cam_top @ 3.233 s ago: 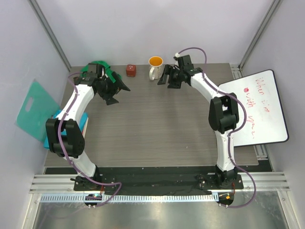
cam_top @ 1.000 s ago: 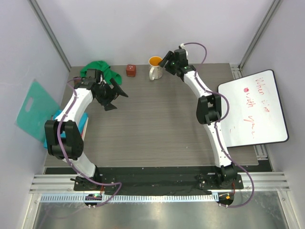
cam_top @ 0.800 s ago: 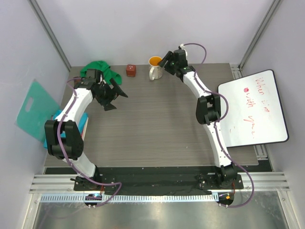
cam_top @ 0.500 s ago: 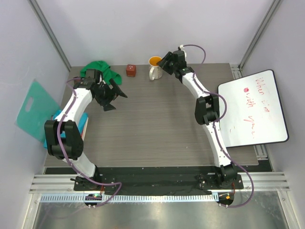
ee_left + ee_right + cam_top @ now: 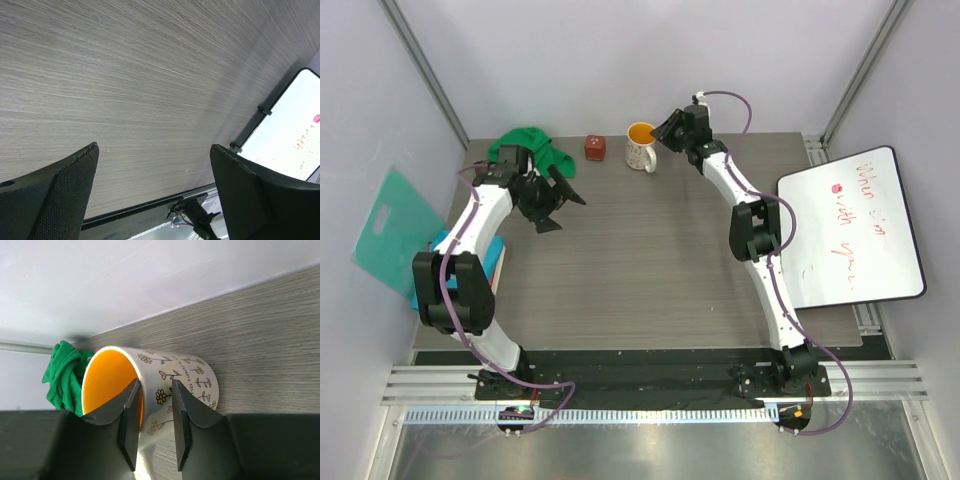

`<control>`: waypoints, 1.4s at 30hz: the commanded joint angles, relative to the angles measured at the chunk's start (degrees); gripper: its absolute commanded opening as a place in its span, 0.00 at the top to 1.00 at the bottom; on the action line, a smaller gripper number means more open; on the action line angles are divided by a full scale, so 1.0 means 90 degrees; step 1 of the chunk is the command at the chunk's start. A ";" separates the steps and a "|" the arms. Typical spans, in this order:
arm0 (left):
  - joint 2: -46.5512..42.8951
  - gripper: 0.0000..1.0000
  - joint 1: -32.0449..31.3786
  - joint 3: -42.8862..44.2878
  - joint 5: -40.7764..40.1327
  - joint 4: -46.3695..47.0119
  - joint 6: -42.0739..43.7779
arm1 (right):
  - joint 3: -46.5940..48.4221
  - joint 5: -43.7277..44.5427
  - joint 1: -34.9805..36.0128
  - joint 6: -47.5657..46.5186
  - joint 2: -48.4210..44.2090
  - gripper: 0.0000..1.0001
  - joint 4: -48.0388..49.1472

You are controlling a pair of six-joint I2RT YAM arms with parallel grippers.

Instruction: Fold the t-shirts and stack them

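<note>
1. Left arm. The left gripper (image 5: 568,212) hangs over the far-left part of the table (image 5: 650,270) with its jaws fully apart. In the left wrist view I see only bare wood grain between the two fingers, so it holds nothing.

2. Right arm. The right gripper (image 5: 155,385) is at the far edge of the table, on the mug (image 5: 640,150). In the right wrist view its fingers (image 5: 129,425) straddle the mug's wall: one sits inside the orange interior, the other outside against the flowered white surface. The jaws stand narrow around the wall. I cannot tell whether they actually press on it.

3. Green t-shirt (image 5: 525,140). It lies bunched in the far-left corner of the table, unfolded. It is just beyond the left gripper, on the far side, and not touching it. It lies well to the left of the right gripper, with the mug and a small red object (image 5: 594,148) between them. The right wrist view shows a bit of green cloth behind the mug.

4. Teal-blue t-shirt (image 5: 436,241). It lies at the left edge of the table, partly hidden under the left arm, near-left of the left gripper and apart from it. It is well apart from the right gripper. I cannot tell its fold state.

5. Other items. A teal board (image 5: 388,228) rests off the table's left edge, beside the teal-blue t-shirt. A whiteboard (image 5: 855,225) lies at the right.
</note>
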 commanded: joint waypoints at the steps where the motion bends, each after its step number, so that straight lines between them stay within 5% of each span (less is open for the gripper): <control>1: -0.0094 0.08 0.0075 0.0072 0.0004 0.0044 0.0086 | -0.0211 -0.0313 0.0056 -0.0360 -0.0115 0.66 -0.0609; 13: 0.0003 0.09 0.0153 0.0033 0.0082 0.0073 0.0086 | -0.0689 -0.0401 0.0056 -0.0946 -0.0427 0.71 -0.1039; 21: 0.0003 0.08 0.0163 -0.0035 0.0122 0.0122 0.0047 | -0.0924 -0.0285 0.0066 -0.1298 -0.0593 0.99 -0.1459; 33: -0.0084 0.09 0.0173 -0.0113 0.0112 0.0161 0.0047 | -0.1159 0.0194 0.0232 -0.1727 -0.0915 0.99 -0.1723; 42: -0.0075 0.09 0.0173 -0.0182 0.0170 0.0210 0.0018 | -0.0876 -0.0362 0.0232 -0.1650 -0.0623 0.96 -0.1762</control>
